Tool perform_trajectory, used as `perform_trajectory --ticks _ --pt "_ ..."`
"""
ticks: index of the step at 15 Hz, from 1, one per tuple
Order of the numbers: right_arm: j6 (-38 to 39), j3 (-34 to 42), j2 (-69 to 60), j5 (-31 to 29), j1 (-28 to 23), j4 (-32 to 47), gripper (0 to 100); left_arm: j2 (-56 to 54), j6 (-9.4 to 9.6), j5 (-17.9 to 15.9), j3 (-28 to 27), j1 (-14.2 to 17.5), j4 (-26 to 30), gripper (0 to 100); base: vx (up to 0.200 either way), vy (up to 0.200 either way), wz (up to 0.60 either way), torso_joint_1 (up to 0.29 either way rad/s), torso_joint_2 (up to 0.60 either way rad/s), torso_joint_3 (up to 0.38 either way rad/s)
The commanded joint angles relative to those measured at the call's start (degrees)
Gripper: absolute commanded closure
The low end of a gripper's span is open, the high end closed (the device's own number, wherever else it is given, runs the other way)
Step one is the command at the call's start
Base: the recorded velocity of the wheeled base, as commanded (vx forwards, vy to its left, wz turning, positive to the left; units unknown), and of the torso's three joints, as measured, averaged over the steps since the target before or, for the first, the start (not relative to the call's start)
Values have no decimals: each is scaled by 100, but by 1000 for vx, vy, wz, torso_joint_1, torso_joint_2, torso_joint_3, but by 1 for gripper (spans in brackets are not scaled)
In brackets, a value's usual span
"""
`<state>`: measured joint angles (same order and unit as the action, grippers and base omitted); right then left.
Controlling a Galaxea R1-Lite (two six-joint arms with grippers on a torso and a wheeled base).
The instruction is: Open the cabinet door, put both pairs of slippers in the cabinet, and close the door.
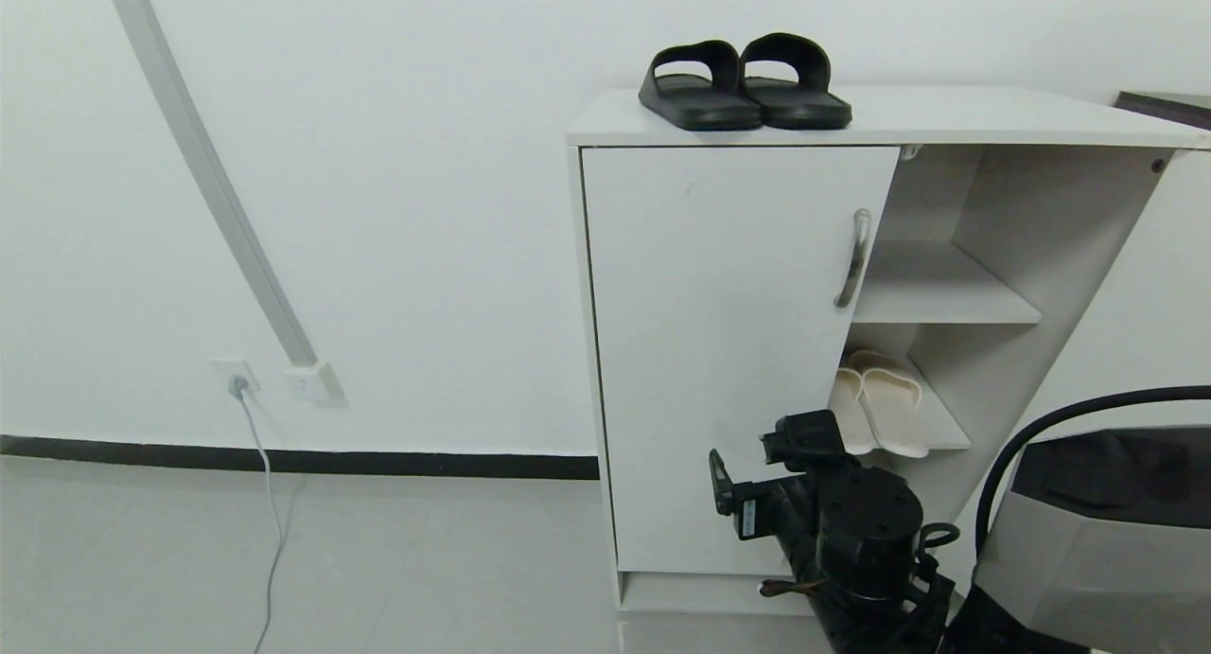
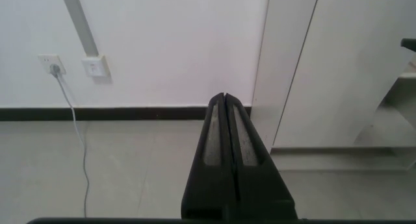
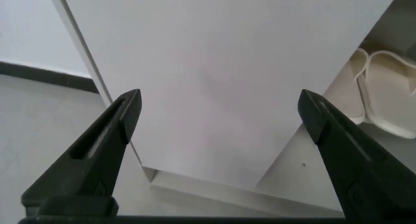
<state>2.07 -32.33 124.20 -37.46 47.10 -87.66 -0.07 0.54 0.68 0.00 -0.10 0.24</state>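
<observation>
Matching black slippers [image 1: 745,91] atop white cabinet [image 1: 993,116]

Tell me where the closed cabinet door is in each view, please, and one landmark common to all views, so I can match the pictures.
Head view: the closed cabinet door stands right of centre, under the black slippers.
Left wrist view: it is beyond the shut left end effector, towards the shelves.
Right wrist view: it fills the space behind the open right end effector, door at.
Shared landmark: the black baseboard stripe.
</observation>
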Motion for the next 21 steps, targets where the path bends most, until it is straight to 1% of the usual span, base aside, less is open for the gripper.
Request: perform_trajectory --ticks 1,10,21 --pt "4 -1 8 2 9 -5 0 7 -1 2 0 1 2 100 0 0 0 36 -413 -344" --pt "-5 7 61 11 9 12 0 7 -1 2 0 1 2 100 0 0 0 102 -445 -345" --pt "-5 16 61 2 9 4 0 7 -1 2 0 1 2 100 0 0 0 184 -498 -321"
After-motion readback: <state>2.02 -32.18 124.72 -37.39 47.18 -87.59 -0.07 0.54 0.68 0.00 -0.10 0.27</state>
